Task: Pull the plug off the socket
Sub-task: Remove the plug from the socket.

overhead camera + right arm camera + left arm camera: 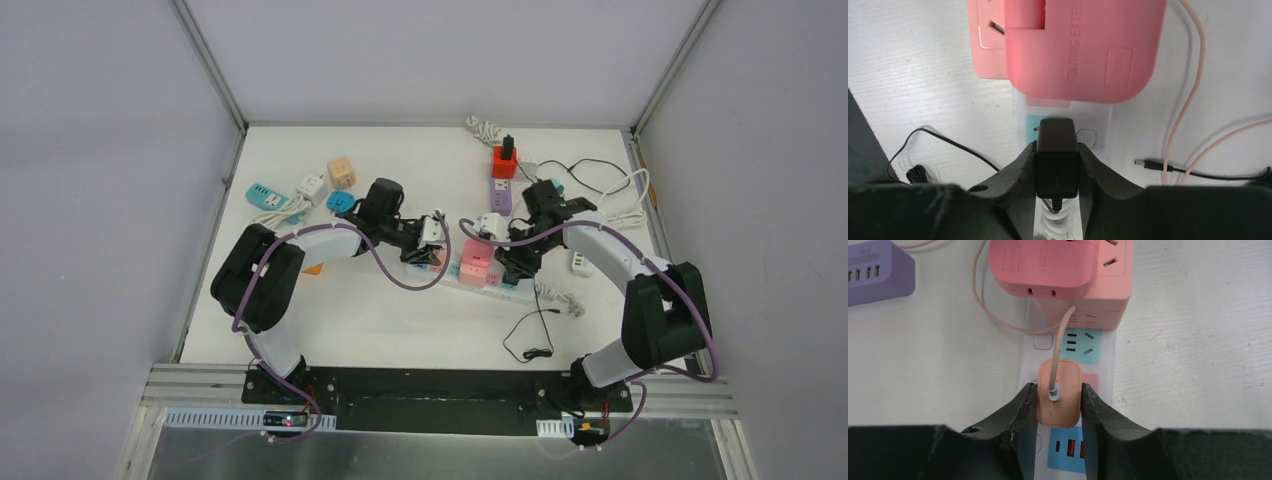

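left gripper [1059, 390] pinching smooth rounded peach plug [1068, 412] low centre, sitting on glossy white power strip [1108, 375], right gripper [1057, 152] clamped on boxy matte black adapter [1057, 135], pink cube socket [1108, 285] above

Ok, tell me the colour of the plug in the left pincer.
The plug is pale peach-orange, shown best in the left wrist view.

Smooth plastic plug [1060, 414], matt black adapter [1057, 160]
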Tool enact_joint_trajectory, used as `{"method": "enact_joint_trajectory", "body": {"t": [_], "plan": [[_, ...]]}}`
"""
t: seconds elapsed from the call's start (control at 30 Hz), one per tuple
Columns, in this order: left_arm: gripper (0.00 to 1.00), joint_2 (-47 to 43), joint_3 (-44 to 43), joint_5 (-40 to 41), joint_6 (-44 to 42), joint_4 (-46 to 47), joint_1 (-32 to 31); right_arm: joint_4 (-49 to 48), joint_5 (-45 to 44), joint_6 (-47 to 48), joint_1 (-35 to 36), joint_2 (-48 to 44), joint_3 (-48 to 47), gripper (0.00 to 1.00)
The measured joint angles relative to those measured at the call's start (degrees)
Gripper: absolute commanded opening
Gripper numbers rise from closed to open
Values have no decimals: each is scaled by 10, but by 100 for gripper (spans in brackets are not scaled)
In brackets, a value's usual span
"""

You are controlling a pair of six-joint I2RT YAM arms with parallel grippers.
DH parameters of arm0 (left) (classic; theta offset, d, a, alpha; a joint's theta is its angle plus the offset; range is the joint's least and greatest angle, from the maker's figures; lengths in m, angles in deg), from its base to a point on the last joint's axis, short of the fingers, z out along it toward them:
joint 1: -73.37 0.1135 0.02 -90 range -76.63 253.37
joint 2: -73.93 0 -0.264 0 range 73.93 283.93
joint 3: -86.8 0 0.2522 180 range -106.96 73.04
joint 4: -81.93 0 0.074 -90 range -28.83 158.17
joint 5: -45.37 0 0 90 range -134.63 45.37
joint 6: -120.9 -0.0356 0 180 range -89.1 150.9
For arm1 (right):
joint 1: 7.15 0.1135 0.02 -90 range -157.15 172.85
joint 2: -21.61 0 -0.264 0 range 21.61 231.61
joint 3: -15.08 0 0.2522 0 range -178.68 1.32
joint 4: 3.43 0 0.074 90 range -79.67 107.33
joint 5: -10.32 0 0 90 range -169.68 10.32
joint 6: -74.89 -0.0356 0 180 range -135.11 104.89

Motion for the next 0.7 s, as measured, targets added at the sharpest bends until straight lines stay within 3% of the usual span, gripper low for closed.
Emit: {"method": "enact_joint_trajectory", "body": {"t": [0.17, 0.3, 0.47, 0.7], "plan": [[0, 3, -1, 0, -5, 8, -19, -9, 43, 14, -46, -36, 41, 0], [0, 3, -1, 0, -6, 8, -17, -7, 30, 5, -17, -34, 36, 0], [0, 2, -3, 0, -5, -3, 0, 41, -36, -24, 55, 19, -41, 0], [0, 1, -4, 1, -6, -5, 2, 12, -15, -11, 19, 9, -14, 0]]}}
